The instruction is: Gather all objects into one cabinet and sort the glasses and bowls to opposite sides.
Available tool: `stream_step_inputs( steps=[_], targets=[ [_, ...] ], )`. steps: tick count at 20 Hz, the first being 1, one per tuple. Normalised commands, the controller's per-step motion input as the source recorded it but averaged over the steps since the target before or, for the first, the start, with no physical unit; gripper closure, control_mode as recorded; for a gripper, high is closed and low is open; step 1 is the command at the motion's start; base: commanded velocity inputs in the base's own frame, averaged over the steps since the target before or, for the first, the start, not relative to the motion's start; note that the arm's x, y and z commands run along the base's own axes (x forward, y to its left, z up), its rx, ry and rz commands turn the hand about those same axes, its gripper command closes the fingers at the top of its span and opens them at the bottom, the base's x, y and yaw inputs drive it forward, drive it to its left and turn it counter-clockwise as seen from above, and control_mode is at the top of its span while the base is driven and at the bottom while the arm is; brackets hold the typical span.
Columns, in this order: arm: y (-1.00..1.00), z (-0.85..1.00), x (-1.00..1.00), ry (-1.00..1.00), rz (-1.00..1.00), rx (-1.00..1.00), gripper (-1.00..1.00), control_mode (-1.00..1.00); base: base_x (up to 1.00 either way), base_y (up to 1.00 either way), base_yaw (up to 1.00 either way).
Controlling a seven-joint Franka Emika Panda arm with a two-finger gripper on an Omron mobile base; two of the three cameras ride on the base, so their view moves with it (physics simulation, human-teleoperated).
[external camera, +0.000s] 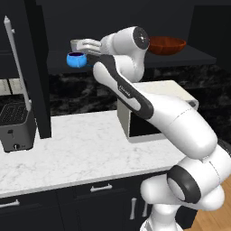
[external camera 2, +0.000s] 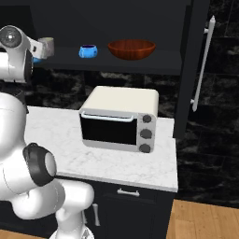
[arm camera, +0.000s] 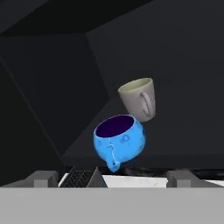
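Observation:
On the dark shelf (external camera: 189, 57) of the black cabinet, a bright blue mug (arm camera: 119, 140) sits just ahead of my open gripper (arm camera: 111, 178), whose fingertips stand wide apart with nothing between them. An off-white mug (arm camera: 139, 98) stands right behind that blue mug. From the left base view the same blue mug (external camera: 76, 59) sits below the off-white mug (external camera: 75, 44), with my gripper (external camera: 88, 48) beside them. A second blue mug (external camera 2: 87, 51) rests mid-shelf, and the wide reddish-brown bowl (external camera 2: 131, 49) lies to its right. The off-white mug (external camera 2: 46, 46) is at the shelf's left end.
The cabinet's tall doors stand open at either side, each with a silver bar handle (external camera: 16, 58) (external camera 2: 205, 65). On the white marble counter (external camera: 81, 144) stand a toaster oven (external camera 2: 119, 121) and a black toaster (external camera: 16, 126). Black drawer fronts (external camera: 94, 191) run below.

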Motion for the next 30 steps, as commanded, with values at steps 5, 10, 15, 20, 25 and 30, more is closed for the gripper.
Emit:
stream_step_inputs(
  steps=[5,10,15,20,25,30],
  targets=[
    [-0.45,-0.07,-0.06,-0.06,-0.10,0.00,-1.00,-1.00,0.00,0.00,0.00],
    [-0.65,0.00,-0.08,-0.17,-0.17,0.00,-1.00,-1.00,0.00,0.00,0.00],
    [-0.77,-0.01,0.00,-0.02,-0.23,0.00,-1.00,-1.00,0.00,0.00,0.00],
    [-0.44,0.00,0.18,0.00,-0.28,0.03,-1.00,-1.00,0.00,0.00,0.00],
    [-0.06,-0.02,0.03,0.01,-0.03,0.00,-1.00,-1.00,0.00,0.00,0.00],
    [-0.22,0.00,0.27,0.05,-0.19,0.10,-1.00,-1.00,0.00,0.00,0.00]
  ],
)
